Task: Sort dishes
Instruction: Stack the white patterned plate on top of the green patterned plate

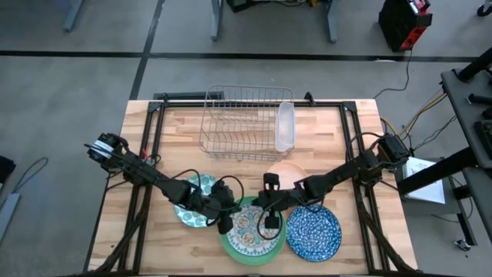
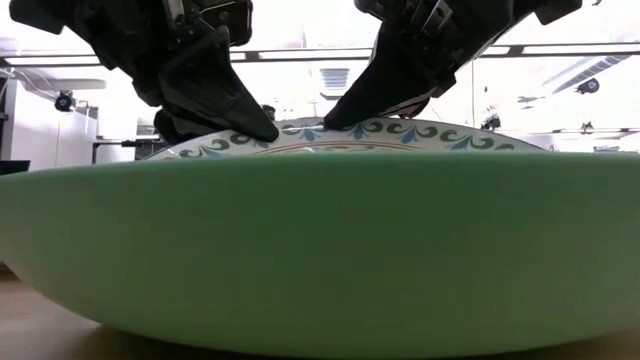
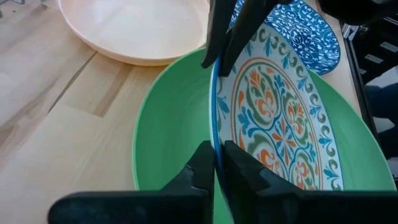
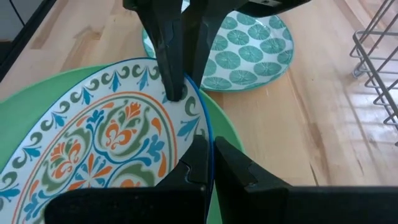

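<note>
The white floral-patterned plate lies inside the large green plate near the table's front edge. My left gripper is shut on it from the left, and my right gripper is shut on it from the right. A white plate with green dots rests flat on the table left of them. A blue speckled plate lies to the right. The peach-pink bowl sits just behind. My left gripper pinches the floral plate's blue rim between its two fingers, on the plate's left part. It comes slanting down from the table's left. The plate sits within the green plate; whether it is clear of it, I cannot tell. My right gripper pinches the same plate's rim between its two fingers, on the right part. It comes slanting down from the table's right, facing the left gripper's fingers. The green plate lies under the floral one.
A silver wire rack stands at the table's far middle, with a clear plastic tray along its right side. Bare wood lies at the far left and far right of the table.
</note>
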